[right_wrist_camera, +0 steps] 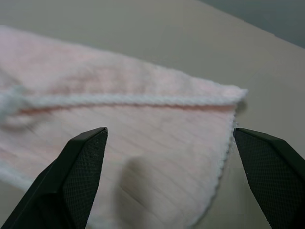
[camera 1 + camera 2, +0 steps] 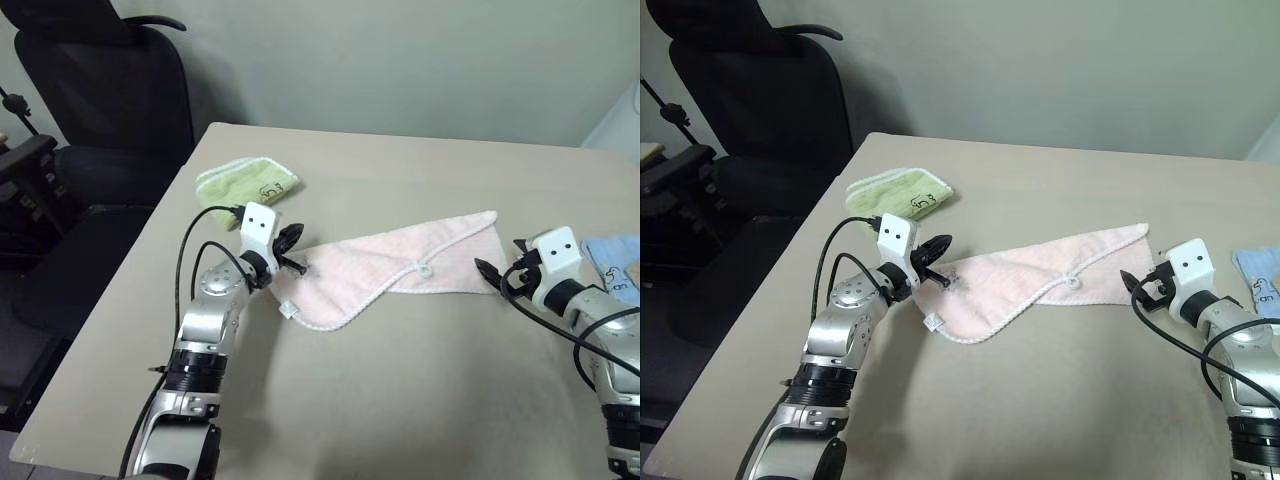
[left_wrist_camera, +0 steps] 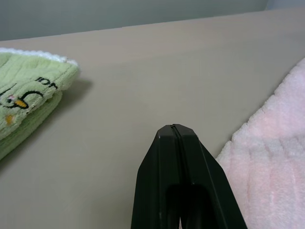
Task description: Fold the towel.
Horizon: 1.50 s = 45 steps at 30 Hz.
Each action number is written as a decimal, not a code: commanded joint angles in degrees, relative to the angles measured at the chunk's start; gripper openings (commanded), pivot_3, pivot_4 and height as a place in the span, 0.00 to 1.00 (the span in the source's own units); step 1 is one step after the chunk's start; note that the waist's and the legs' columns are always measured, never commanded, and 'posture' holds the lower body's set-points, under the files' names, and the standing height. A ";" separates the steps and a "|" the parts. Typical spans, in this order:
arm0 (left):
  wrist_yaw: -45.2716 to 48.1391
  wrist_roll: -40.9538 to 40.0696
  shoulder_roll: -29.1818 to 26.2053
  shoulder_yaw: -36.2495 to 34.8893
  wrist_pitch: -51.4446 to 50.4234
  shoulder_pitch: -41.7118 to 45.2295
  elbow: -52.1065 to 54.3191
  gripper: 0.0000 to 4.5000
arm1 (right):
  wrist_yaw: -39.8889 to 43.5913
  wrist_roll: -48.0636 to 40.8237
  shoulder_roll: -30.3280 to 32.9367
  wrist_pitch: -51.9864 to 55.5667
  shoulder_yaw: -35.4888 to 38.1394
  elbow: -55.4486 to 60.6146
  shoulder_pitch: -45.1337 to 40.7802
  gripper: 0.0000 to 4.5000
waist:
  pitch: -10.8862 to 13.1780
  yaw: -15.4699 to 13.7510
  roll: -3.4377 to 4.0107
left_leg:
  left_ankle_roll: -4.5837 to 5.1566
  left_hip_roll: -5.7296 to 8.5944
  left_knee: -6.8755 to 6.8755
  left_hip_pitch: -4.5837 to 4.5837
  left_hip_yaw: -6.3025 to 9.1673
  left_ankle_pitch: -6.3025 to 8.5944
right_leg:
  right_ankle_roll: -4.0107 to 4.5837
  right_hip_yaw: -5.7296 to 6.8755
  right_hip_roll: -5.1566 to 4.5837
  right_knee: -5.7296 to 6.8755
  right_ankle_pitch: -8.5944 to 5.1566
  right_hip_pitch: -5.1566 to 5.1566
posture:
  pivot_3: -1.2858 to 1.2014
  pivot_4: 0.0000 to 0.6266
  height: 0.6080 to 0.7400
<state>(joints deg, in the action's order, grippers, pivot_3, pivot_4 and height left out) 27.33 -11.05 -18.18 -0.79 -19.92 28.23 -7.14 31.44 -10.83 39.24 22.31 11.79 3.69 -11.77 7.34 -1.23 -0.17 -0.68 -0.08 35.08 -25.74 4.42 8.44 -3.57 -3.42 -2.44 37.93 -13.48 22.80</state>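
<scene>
While the pink one lies half folded, here's what I see standing by:
towel: the towel (image 2: pixel 400 268) sits mid-table (image 2: pixel 400 400), folded over itself into a long slanted wedge, white scalloped edge along the fold, a small white loop (image 2: pixel 425 269) on top
left gripper: the left gripper (image 2: pixel 293 240) is pinched fully together, tips just over the towel's left end; can't tell if it's got any cloth, the wrist view looks like nothing's in it
right gripper: the right gripper (image 1: pixel 169 143) is spread wide, hovering at the towel's right corner, holding nothing
green towel: the green towel (image 2: pixel 247 181) is folded up behind the left arm, well apart
blue towel: the blue towel (image 2: pixel 615 262) is at the table's right edge
chair: black chair (image 2: pixel 100 110) off to the left
</scene>
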 commanded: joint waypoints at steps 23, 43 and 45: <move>7.74 1.63 -5.16 5.00 0.96 -3.93 7.93 0.00 | -9.73 46.11 7.35 -42.60 -35.03 -58.69 -43.89 0.99 | 0.01 0.40 0.13 | 0.25 -0.07 0.07 -0.24 -0.04 0.56 | 0.00 0.32 -0.56 0.05 0.18 0.40 | 0.52 0.24 1.00; 6.12 1.40 -5.94 4.01 0.12 -6.43 10.50 0.00 | -10.47 54.17 9.79 -52.54 -40.96 -71.36 -53.76 0.99 | 0.02 0.51 0.17 | 0.13 -0.08 0.06 -0.23 -0.13 0.67 | 0.32 0.35 -0.71 0.12 0.14 0.45 | 0.52 0.24 1.00; 6.16 1.49 -5.79 4.22 0.21 -6.08 10.16 0.00 | -11.70 55.39 9.34 -52.43 -41.85 -72.13 -54.13 0.99 | 0.02 0.52 0.17 | 0.13 -0.08 0.05 -0.22 -0.13 0.67 | 0.32 0.35 -0.71 0.11 0.14 0.45 | 0.52 0.24 1.00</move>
<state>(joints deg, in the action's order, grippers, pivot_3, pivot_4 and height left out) 33.45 -9.51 -23.85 4.07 -20.17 21.10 1.33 21.34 43.35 48.20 -29.92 -29.53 -67.95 -64.00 7.37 -0.71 0.01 -0.55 -0.16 35.14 -25.96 4.29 9.12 -3.25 -3.07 -3.15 38.04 -13.34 23.24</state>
